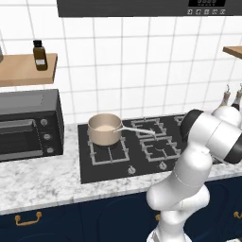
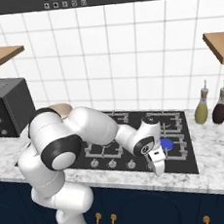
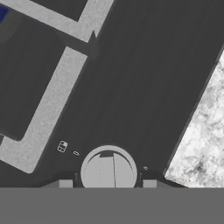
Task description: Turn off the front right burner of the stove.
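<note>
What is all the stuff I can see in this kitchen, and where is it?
stove: one, black glass, set in the marble counter.
front right burner: one, grey grate, blue glow at its centre.
knob: one, silver, round, right between the finger tips in the hand view.
saucepan: one, beige, on a left grate.
countertop oven: one, black, on the counter left of the stove.
brown bottle: one, on the left wooden shelf.
oil bottles: two, one olive and one dark, on the counter right of the stove.
gripper: one, white, low over the stove's front edge; open or shut cannot be told.
</note>
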You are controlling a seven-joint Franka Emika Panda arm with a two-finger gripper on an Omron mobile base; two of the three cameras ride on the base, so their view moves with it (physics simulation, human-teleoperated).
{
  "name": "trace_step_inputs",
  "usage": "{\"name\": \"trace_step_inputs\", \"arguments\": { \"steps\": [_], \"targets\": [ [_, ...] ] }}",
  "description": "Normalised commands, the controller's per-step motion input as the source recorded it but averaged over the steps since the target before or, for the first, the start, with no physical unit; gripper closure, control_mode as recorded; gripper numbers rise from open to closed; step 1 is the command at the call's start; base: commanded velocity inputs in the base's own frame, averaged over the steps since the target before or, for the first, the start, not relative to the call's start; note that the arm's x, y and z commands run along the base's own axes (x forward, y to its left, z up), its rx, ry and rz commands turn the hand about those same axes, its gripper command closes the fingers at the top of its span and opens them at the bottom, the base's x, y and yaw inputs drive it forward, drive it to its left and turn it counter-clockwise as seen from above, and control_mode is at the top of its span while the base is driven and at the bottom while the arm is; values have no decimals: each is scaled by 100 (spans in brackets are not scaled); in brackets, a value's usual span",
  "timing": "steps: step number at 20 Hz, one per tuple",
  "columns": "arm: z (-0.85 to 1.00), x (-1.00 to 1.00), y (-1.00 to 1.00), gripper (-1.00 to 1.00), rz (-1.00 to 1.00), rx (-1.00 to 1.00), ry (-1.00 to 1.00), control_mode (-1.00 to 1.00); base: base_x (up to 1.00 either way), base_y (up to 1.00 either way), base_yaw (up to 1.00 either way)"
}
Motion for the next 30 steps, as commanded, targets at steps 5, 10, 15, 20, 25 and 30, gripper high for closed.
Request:
{"name": "trace_step_inputs", "arguments": {
  "steps": [5,10,15,20,25,30],
  "targets": [
    [0,1,-1,100,-13,4,7,-100,0,0,0],
    [0,0,-9,100,-35,12,16,-100,0,0,0],
    [0,0,-6,100,-49,13,18,-100,0,0,0],
    [0,0,0,100,-57,8,18,-100,0,0,0],
    [0,2,0,100,-65,2,16,-100,0,0,0],
    [-1,9,0,100,-74,0,14,-100,0,0,0]
  ]
}}
